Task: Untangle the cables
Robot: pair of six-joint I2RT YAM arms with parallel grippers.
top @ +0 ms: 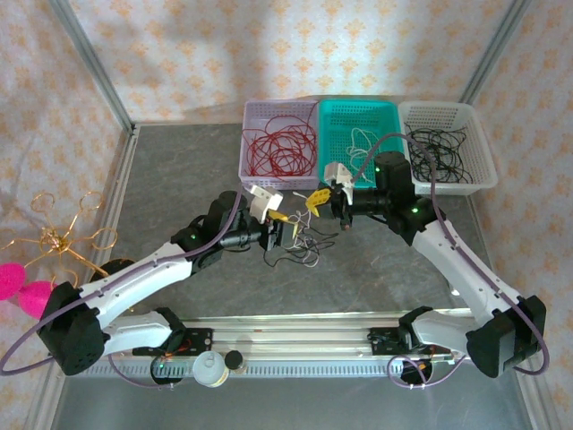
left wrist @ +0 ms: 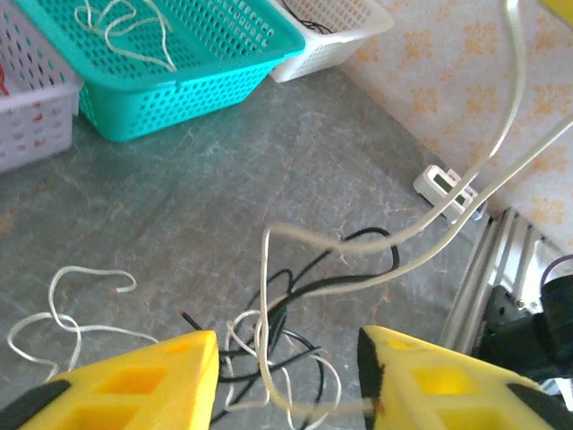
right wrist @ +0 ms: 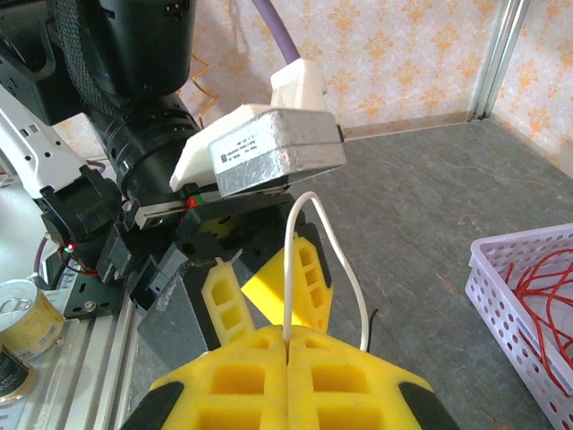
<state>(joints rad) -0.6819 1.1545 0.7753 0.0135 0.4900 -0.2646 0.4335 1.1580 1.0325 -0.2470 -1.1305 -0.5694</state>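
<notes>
Cables (top: 300, 246) lie in a small black-and-white knot on the table, directly beneath the two grippers where they meet mid-table. Sorting looks well advanced. Beyond the jaws, along the far edge, the purple basket (top: 253, 115) holds red cables (top: 282, 148), the teal basket (top: 333, 109) holds a white strand (top: 363, 139), and the white basket (top: 482, 143) holds black cables (top: 439, 148). By my reading, this last knot is what is left.

The right gripper (right wrist: 286, 348) has its jaws pressed together on a white cable (right wrist: 288, 278). It rises from between the fingertips, arches over and drops away on the far side.

The left gripper (left wrist: 286, 339) has its jaws wide apart and grips nothing. In its wrist view a white loop, probably the same cable, comes down from up and to the right of the jaws and hangs in the gap between them. The knot sits just beyond and below that gap, with black strands crossing white ones. A loose white piece (left wrist: 63, 313) lies on the table outside the left finger. Whether it joins the knot I cannot tell.

One white cable is lifted, then, but not yet clear of the black. It has to be drawn free and put in the teal basket, and the black taken to the white basket.
</notes>
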